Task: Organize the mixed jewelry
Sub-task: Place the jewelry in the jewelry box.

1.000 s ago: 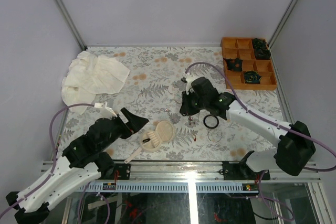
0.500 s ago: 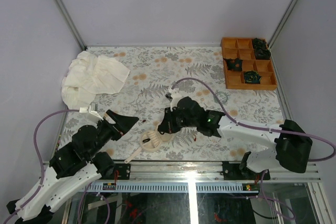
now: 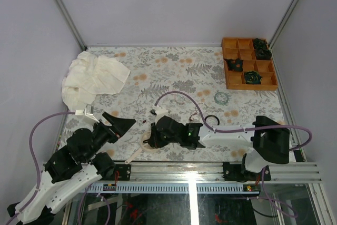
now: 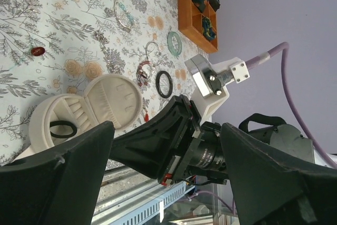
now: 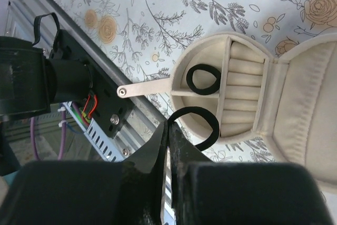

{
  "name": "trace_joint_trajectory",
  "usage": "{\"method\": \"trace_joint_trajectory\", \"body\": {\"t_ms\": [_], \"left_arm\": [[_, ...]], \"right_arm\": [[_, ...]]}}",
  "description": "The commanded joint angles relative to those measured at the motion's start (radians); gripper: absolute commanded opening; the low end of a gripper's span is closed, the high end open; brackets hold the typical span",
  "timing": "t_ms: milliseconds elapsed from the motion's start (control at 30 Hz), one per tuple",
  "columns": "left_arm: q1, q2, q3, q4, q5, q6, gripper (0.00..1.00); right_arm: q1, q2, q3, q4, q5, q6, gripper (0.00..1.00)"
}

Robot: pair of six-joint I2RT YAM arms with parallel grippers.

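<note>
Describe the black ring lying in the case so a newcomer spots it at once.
At the near edge of the floral table, between the arms, sits an open cream round case. A black ring lies in its half-moon compartment beside the ribbed slots; the second black ring, at the rim, is pinched by the right gripper.

We see a cream case (image 5: 303,114) lined in matt, velvety fabric; each black ring (image 5: 193,77) looks matt and rubbery. At the far left corner lies soft, crumpled white cloth (image 3: 92,77).
</note>
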Motion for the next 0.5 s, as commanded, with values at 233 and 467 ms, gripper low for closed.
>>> {"method": "trace_joint_trajectory", "body": {"t_ms": [233, 467], "left_arm": [[-0.001, -0.044, 0.047, -0.056, -0.005, 0.004, 0.81], [0.0, -0.05, 0.037, -0.056, 0.003, -0.004, 0.81]], "right_arm": [[0.036, 0.115, 0.116, 0.013, 0.137, 0.014, 0.0], [0.052, 0.122, 0.108, 0.01, 0.168, 0.02, 0.0]]}}
